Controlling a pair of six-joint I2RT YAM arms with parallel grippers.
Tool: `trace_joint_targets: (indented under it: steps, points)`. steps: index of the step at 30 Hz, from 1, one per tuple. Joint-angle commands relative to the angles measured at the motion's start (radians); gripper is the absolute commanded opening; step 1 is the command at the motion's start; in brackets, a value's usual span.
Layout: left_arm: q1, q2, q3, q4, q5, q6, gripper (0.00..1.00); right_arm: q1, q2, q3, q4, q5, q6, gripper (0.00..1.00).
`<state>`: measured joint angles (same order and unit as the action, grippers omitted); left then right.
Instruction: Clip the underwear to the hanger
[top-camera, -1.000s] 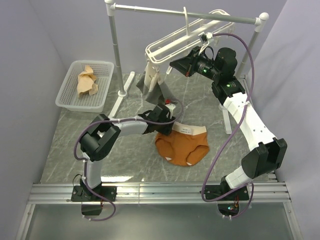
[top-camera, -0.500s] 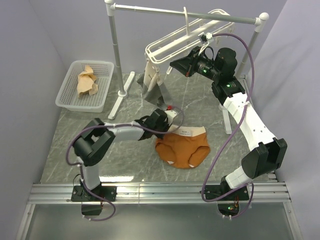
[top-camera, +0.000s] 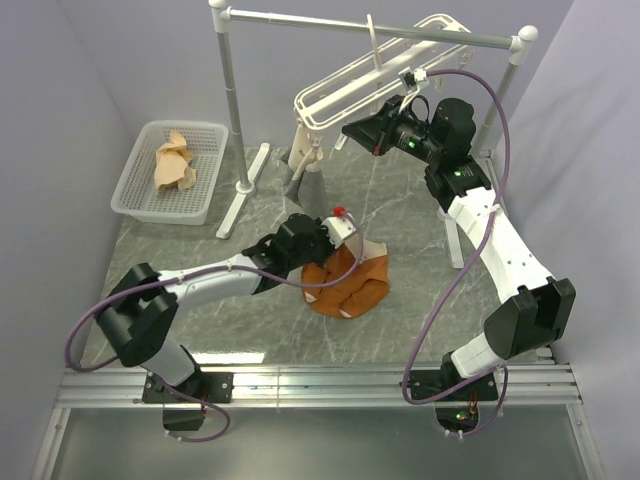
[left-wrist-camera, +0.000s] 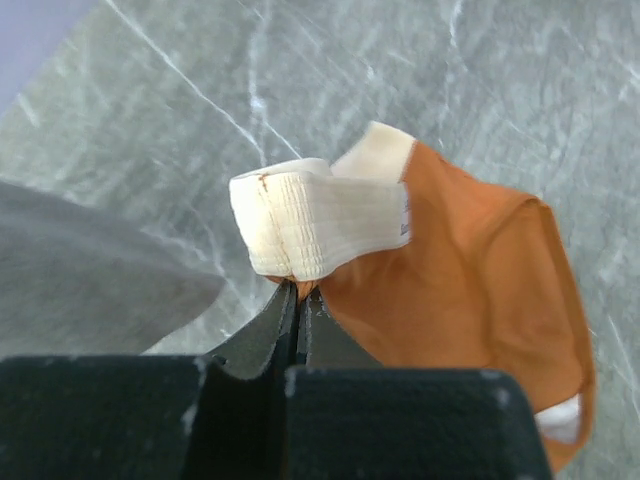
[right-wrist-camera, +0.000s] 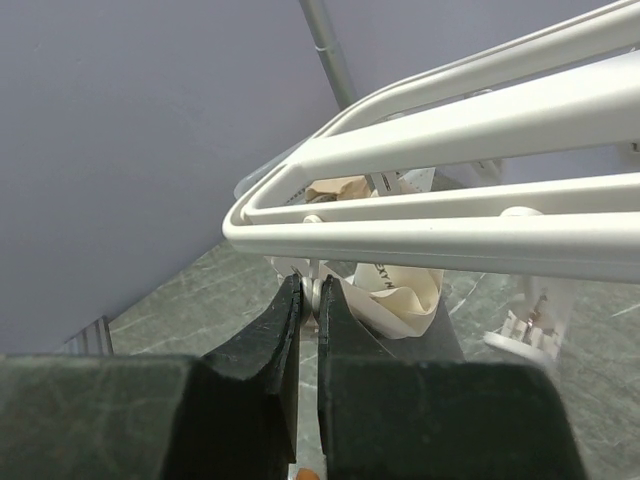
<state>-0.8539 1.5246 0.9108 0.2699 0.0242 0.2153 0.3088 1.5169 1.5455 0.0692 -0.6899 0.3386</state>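
Underwear (top-camera: 350, 285) sits bunched near the middle of the counter (top-camera: 420, 215), rust-orange, with its pale waistband (left-wrist-camera: 320, 225) folded over at the upper-left end. In the left wrist view the waistband stands just above the fingertips and the orange cloth (left-wrist-camera: 470, 290) spreads away to the right. The waistband end is lifted off the counter.

The left pincer (top-camera: 328, 243) is clamped tight on the underwear right under that waistband fold, with no gap between the jaws (left-wrist-camera: 298, 300). The left arm reaches low across the counter from the near-left corner.

The hanger (top-camera: 350, 80), a white barred rack, hangs by its hook from the grey rail (top-camera: 370, 27) at the back, well above the underwear and apart from it. The right pincer (top-camera: 350, 130) is up at the hanger's near-left corner. In the right wrist view its jaws are narrow (right-wrist-camera: 308, 295), pinched on a small white clip (right-wrist-camera: 312, 288) hanging under the front bar (right-wrist-camera: 450, 230).

A grey-and-beige garment (top-camera: 305, 165) dangles under the hanger's left end. A white basket (top-camera: 140, 195) stands far left on the counter with a tan cloth (top-camera: 175, 160) in it.
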Motion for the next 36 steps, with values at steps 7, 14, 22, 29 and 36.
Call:
trace_joint_targets:
  steps: [7,14,22,29,36]
  points:
    - [0.006,0.235,0.204,-0.219,-0.020,-0.054,0.01,0.000,-0.050,-0.024,-0.011,-0.020,-0.010,0.00]
    - [0.042,0.344,0.322,-0.308,0.045,-0.085,0.12,0.001,-0.040,-0.021,-0.009,-0.028,-0.007,0.00]
    - [0.095,0.355,0.326,-0.334,0.264,-0.111,0.54,-0.002,-0.037,-0.015,-0.012,-0.034,-0.013,0.00]
    - [0.101,0.433,0.390,-0.380,0.370,-0.097,0.66,-0.002,-0.032,-0.019,0.000,-0.039,-0.003,0.00]
    - [0.101,0.500,0.402,-0.382,0.326,-0.103,0.63,-0.004,-0.041,-0.030,-0.003,-0.037,-0.010,0.00]
